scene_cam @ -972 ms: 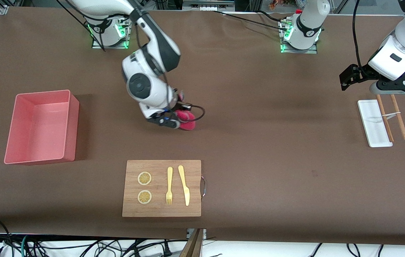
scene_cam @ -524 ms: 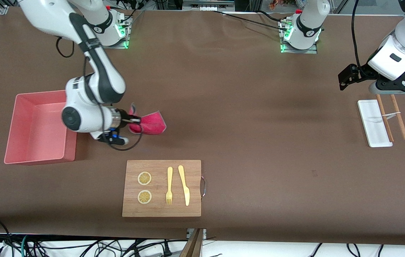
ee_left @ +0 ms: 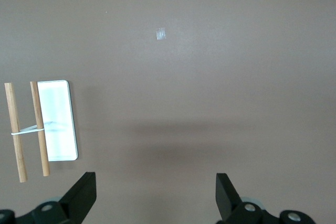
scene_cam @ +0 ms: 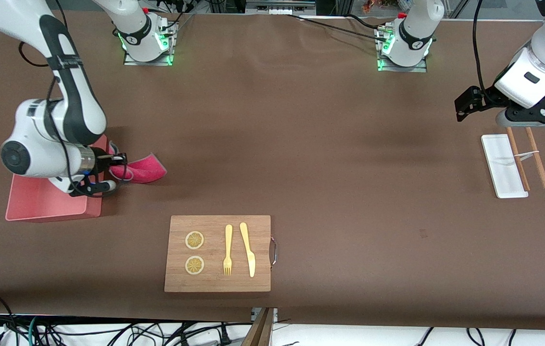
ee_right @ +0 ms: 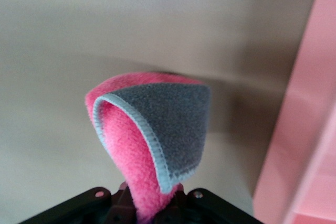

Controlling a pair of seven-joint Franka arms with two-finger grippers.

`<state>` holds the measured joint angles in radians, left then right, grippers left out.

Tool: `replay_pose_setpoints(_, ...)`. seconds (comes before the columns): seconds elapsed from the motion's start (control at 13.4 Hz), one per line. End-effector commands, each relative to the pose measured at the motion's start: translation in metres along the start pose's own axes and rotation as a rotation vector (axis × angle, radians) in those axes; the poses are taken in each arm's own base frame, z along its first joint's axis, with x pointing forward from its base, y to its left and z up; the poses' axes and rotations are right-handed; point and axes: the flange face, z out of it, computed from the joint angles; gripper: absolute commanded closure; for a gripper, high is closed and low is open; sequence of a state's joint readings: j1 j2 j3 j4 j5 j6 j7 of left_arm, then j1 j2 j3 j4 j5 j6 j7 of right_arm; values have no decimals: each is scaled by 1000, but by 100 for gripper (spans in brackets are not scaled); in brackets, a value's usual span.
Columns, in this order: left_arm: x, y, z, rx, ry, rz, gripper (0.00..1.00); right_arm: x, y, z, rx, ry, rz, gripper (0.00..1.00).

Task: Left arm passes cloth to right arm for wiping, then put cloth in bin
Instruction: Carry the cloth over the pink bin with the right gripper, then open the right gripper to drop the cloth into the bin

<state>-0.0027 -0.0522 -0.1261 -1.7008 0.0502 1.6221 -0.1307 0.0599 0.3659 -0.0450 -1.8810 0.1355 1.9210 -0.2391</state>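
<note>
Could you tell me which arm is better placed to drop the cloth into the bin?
The right arm. Its gripper is shut on the cloth, right beside the bin. The left gripper is open, empty, waiting over the table near the white tray.

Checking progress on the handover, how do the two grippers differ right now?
The right gripper is shut on the floppy magenta-and-grey cloth beside the salmon-pink plastic bin; the left gripper is open and holds nothing, waiting over bare table near the narrow white tray. Both have black fingers on white arms.
</note>
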Motion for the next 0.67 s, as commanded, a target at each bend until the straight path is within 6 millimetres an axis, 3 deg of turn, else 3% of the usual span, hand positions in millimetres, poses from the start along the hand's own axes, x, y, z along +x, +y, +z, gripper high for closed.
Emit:
replay_pose_setpoints(0.0,-5,1,-3,-20,4,11,0,-31,-2,-48,-34,-21,-51,100)
replay_pose_setpoints(0.22,-5,0,-2,-20,1,10,0,-75,3,-122,-68,-23,-98,100)
replay_pose_setpoints(0.37,-5,0,-3,-20,2,10,0,-103,23,-159,-144,17,-150,100)
replay_pose_setpoints(0.6,-5,0,-3,-20,2,10,0,-132,52,-187,-223,39,-142,100)
